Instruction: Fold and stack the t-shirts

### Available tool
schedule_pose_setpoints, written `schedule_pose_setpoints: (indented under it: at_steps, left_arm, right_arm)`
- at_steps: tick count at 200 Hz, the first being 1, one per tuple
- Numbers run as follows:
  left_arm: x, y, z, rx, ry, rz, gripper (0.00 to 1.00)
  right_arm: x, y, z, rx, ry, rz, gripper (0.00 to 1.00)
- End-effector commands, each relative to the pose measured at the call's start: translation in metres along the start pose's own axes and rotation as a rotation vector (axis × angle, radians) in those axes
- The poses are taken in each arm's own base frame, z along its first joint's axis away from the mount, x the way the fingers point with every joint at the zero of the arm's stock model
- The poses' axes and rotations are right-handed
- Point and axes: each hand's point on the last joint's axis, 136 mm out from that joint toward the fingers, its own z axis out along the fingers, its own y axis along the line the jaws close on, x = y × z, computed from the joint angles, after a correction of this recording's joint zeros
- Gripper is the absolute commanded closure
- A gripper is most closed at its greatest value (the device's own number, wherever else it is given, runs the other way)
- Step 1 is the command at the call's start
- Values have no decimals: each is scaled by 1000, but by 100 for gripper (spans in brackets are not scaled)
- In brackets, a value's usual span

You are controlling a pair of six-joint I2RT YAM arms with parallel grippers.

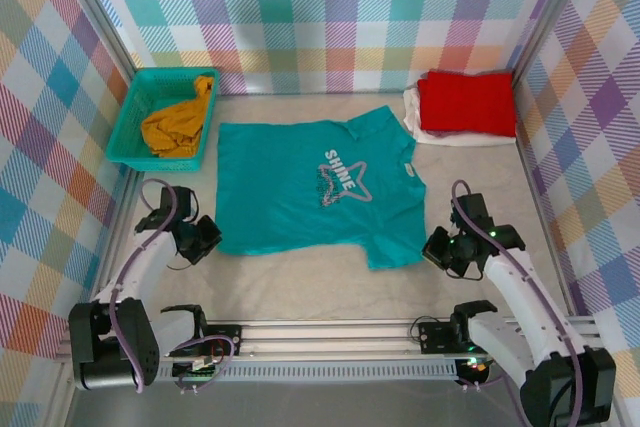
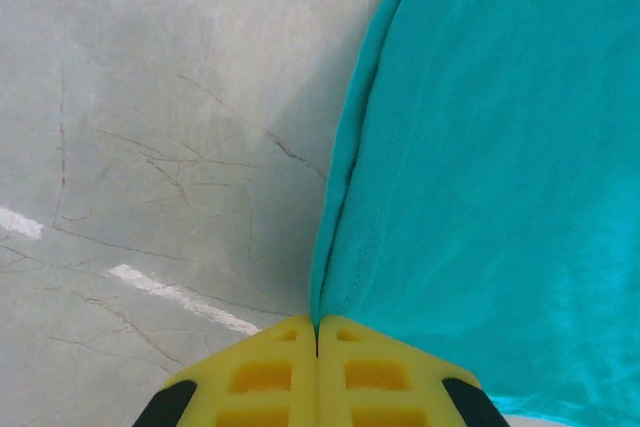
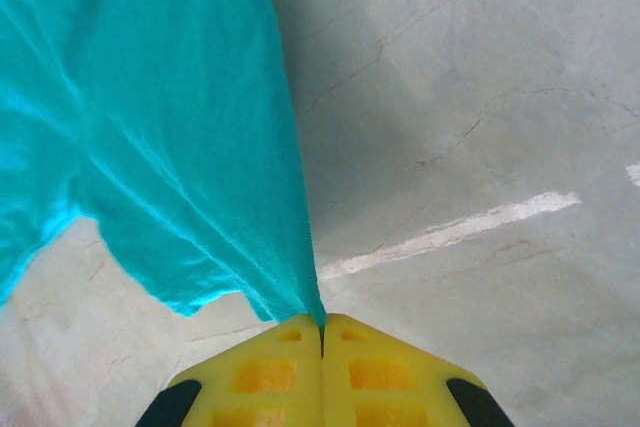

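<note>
A teal t-shirt [image 1: 310,187] with a white "SHINE" star print lies spread flat in the middle of the table. My left gripper [image 1: 212,238] is shut on its near left corner, the hem [image 2: 340,237] running into the closed yellow jaws. My right gripper [image 1: 432,249] is shut on the near right corner, where the cloth [image 3: 190,147] is pulled up into its jaws. A folded red t-shirt [image 1: 465,103] lies on a white t-shirt [image 1: 440,135] at the back right. A mustard-yellow t-shirt [image 1: 178,125] is crumpled in the basket.
A teal plastic mesh basket [image 1: 130,132] stands at the back left. Plaid cloth walls close in the table on three sides. A metal rail [image 1: 330,332] with the arm bases runs along the near edge. Bare grey tabletop [image 2: 150,147] lies around the shirt.
</note>
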Motion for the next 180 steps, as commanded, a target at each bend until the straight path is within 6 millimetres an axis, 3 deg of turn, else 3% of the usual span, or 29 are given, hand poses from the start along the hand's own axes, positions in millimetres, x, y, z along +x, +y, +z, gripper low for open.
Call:
schedule_pose_setpoints:
  at_steps: [1,33,77,128,180]
  left_arm:
    - [4,6,-6,2,16,-43,100]
    - [3,6,-8,12,1,-43,100]
    - [7,9,8,18,33,-57,100]
    - [-3,6,-7,3,-9,-43,100]
    - [12,14,-4,14,1,-57,100]
  right_arm:
    - [0,-1,-17,16,-18,25,100]
    - [-3,3,-24,3,-40,21,100]
    - [-5,11,-18,-51,-47,21,100]
    - [-17,13,-38,-50,-148,-18,100]
    - [-4,-1,-37,-48,-154,-9,100]
